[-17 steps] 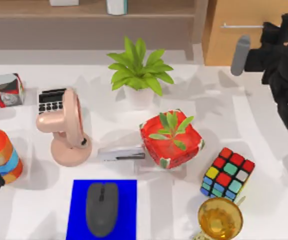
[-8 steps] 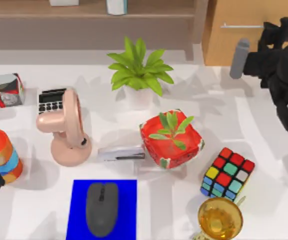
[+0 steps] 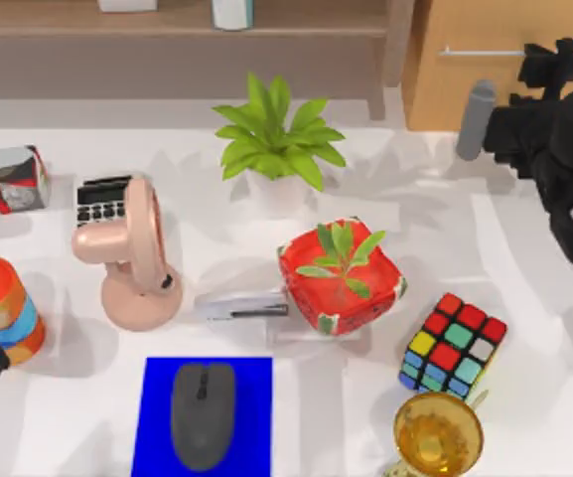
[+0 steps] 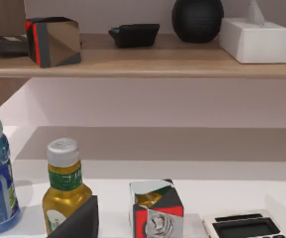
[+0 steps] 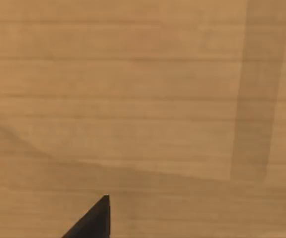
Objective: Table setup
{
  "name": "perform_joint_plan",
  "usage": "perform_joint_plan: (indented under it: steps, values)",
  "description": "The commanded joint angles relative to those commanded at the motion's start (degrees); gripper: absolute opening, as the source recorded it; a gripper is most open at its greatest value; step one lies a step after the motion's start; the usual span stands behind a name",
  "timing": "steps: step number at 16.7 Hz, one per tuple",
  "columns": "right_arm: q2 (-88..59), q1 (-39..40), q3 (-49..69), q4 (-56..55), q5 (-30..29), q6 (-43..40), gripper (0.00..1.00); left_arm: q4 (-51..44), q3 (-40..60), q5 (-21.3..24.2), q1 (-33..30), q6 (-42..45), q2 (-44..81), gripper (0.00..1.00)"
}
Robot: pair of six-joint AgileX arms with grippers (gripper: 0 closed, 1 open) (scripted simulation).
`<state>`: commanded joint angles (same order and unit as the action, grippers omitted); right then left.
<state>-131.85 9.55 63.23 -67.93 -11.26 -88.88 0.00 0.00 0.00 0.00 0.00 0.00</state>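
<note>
Pink desk fan [image 3: 132, 253] stands left of the grey stapler [image 3: 241, 305]; red potted plant [image 3: 341, 275] right of it. Grey mouse [image 3: 203, 413] lies on the blue mat [image 3: 157, 417], near edge. Multicoloured puzzle cube [image 3: 453, 346] sits right.

The right claw [image 3: 544, 62] has crept slightly away from the wooden cabinet [image 3: 504, 40]; nothing else moved.

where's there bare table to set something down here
Bare patches: the far left strip between the mirrored cube and the white-potted plant; the right side between the red planter and the right gripper. Crowded: the front centre, around the fan, stapler, mouse pad, Rubik's cube and goblet.
</note>
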Motion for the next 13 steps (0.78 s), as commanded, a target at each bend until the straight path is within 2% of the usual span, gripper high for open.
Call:
perform_joint_plan:
  steps: [13]
  values:
    - [4.02, 2.03, -11.46, -5.22, -0.86, 0.51, 1.00, 0.00, 0.00, 0.00, 0.00, 0.00, 0.00, 1.00]
